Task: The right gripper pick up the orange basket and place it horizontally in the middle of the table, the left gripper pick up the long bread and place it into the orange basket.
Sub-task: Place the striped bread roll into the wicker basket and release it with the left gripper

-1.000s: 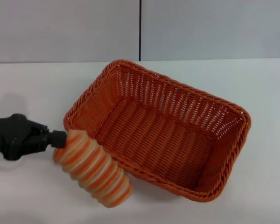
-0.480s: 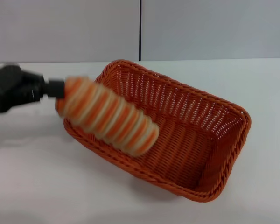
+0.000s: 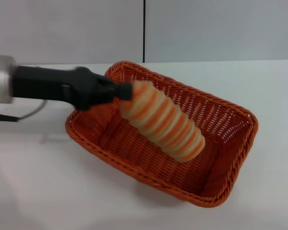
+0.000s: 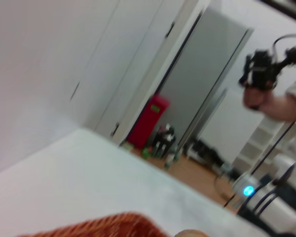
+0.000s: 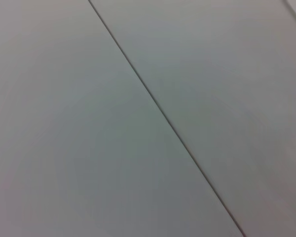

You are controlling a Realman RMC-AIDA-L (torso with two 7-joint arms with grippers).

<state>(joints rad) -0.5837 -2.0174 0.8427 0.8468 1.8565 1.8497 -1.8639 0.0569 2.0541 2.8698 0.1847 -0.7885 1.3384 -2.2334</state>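
Striped bread, clamped at its 10 o'clock end by the left gripper, points toward 4 o'clock above the basket, whose long axis runs likewise.

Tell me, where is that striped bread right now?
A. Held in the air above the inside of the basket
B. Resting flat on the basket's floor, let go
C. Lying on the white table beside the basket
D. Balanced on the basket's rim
A: in the head view the left gripper clamps one end of the long bread, which slants above the inside of the orange basket, its lower end free.
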